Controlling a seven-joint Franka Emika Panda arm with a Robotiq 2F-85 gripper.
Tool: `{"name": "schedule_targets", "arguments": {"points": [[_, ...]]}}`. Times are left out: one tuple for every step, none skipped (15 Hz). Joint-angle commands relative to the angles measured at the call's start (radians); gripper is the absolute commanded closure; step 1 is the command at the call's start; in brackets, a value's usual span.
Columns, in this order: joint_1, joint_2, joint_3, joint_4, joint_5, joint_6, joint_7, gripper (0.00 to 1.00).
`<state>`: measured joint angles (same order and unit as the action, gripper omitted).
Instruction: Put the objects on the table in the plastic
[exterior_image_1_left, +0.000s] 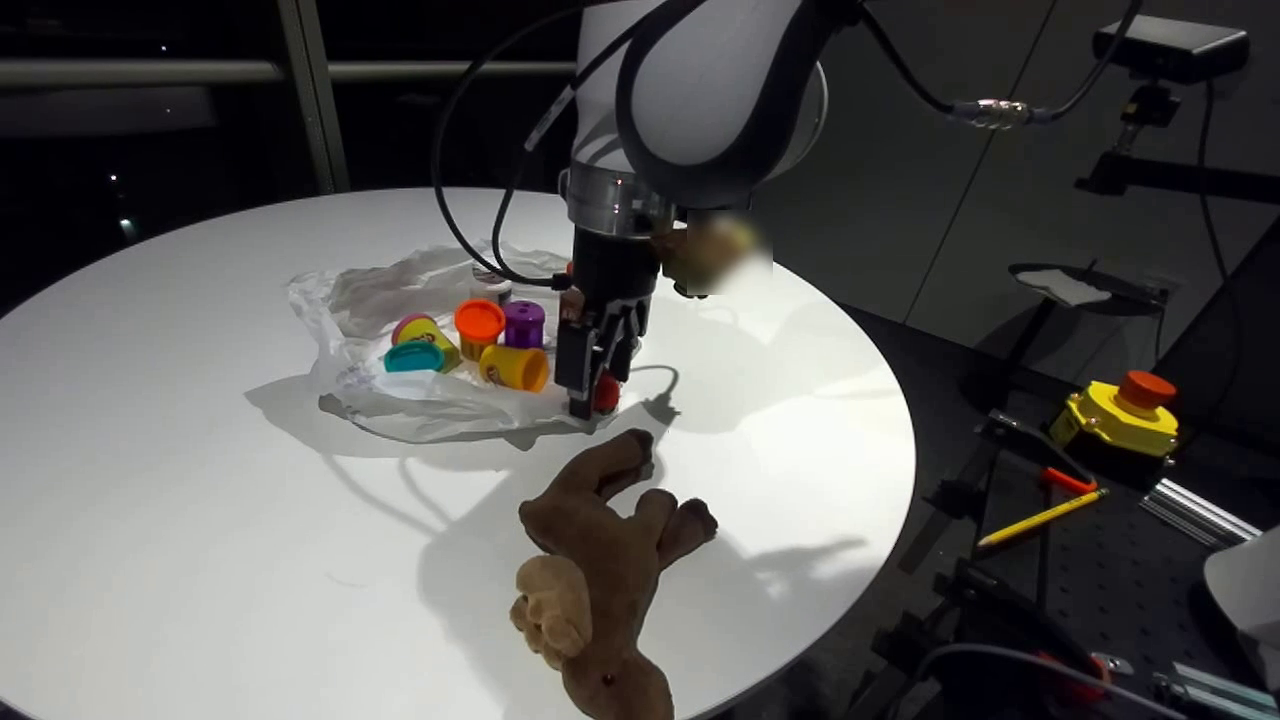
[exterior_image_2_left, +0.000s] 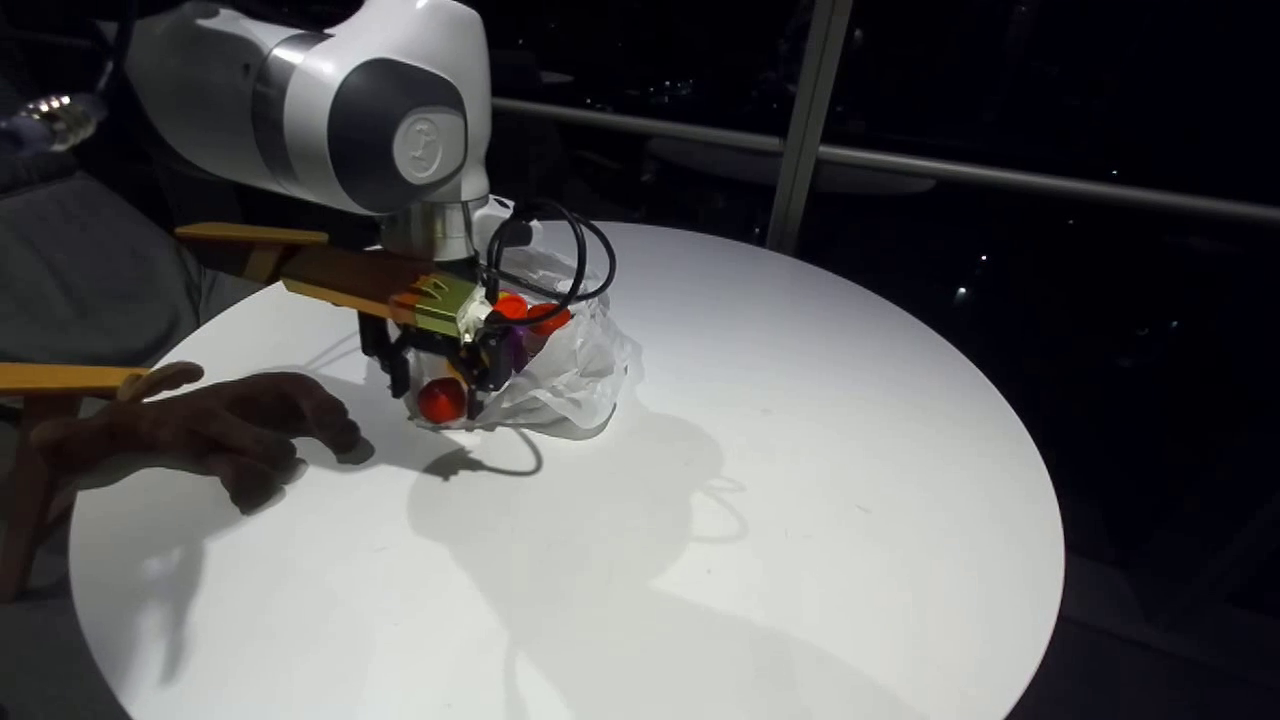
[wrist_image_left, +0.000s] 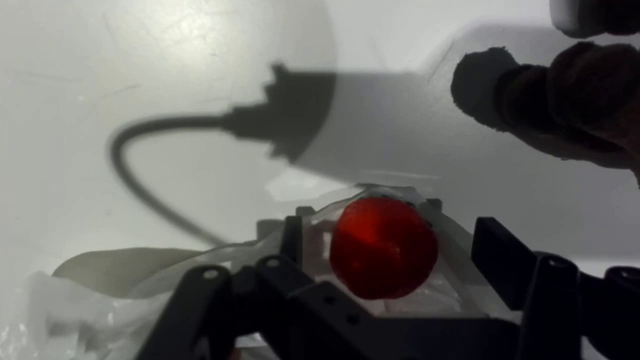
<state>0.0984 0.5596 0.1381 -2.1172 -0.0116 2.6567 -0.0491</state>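
Below the black, matt-looking gripper (wrist_image_left: 393, 245) lies a thin, crinkled, translucent white plastic bag (exterior_image_1_left: 440, 410), with smooth orange, yellow and purple cylindrical plastic tubs (exterior_image_1_left: 515, 368) near the gripper, a smooth, faintly scuffed round white table (exterior_image_2_left: 850, 500) beneath, and a matt brown plush-cloth toy animal (exterior_image_1_left: 610, 550) well clear of it.

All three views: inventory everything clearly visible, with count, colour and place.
Table: one, white, centre.
Plastic bag: one, white, on the table.
Tubs: at least five, yellow, orange, purple, teal, pink, amid the bag.
Red object: one, red, at the bag's edge.
Stuffed moose: one, brown and tan, on the table.
Pencil: one, yellow, on a dark side surface.
Button box: one, yellow and red, near the pencil.
Side clutter: several, dark and silver, nearby.
Camera: one, dark, on a side mount.
Windows: several, dark, background.
Robot arm: one, white and dark, overhead.
End effector: one, black, open around the red object.
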Motion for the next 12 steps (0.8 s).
{"name": "schedule_targets", "arguments": {"points": [[-0.013,0.005,0.012,0.024,0.019,-0.010,-0.024,0.49],[-0.013,0.000,0.011,0.019,0.019,-0.008,-0.024,0.57],[-0.011,-0.008,0.011,0.012,0.017,-0.004,-0.021,0.65],[-0.011,-0.014,0.011,0.008,0.018,-0.002,-0.020,0.73],[-0.008,-0.018,0.009,0.007,0.016,0.000,-0.016,0.77],[-0.007,-0.024,0.010,0.005,0.017,0.003,-0.014,0.73],[0.001,-0.035,0.007,0.004,0.013,0.008,-0.003,0.73],[0.012,-0.045,0.001,0.005,0.007,0.020,0.009,0.74],[0.020,-0.055,0.000,0.010,0.005,0.029,0.018,0.74],[0.035,-0.062,-0.009,0.015,-0.006,0.057,0.032,0.74],[0.051,-0.060,-0.020,0.032,-0.018,0.080,0.047,0.75],[0.064,-0.061,-0.026,0.044,-0.026,0.097,0.056,0.77]]}}
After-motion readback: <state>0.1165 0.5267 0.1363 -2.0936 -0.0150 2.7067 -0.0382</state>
